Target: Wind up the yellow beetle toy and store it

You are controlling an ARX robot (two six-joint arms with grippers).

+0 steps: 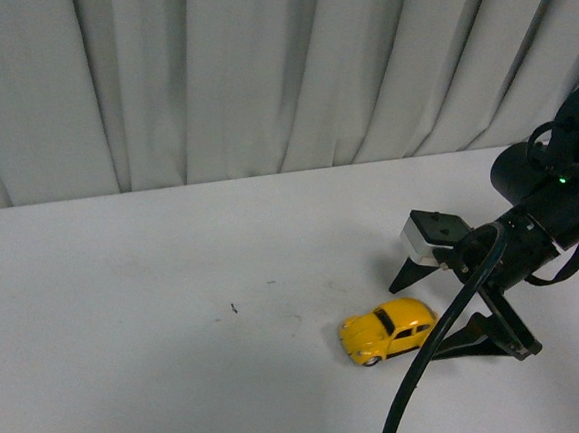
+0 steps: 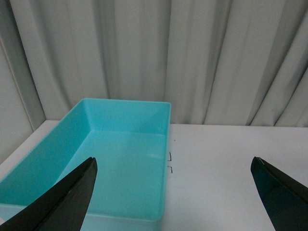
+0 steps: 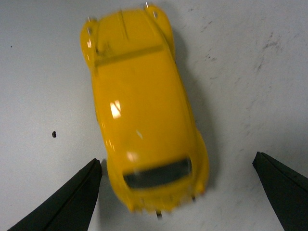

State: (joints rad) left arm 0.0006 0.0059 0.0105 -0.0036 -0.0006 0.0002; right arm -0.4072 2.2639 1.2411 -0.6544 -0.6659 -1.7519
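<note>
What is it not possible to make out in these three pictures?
1. The yellow beetle toy: underside faces the table in the front and right wrist views; one end is blurred in the latter.
2. The turquoise bin: near end cut off by the left wrist picture's edge, partly behind the left tool.
3. No view shows toy and bin together.

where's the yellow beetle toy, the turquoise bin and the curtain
yellow beetle toy [image 1: 394,334], front view, on its near side
turquoise bin [image 2: 129,118], left wrist view, on its back wall
curtain [image 1: 231,71], front view, on a middle fold
</note>
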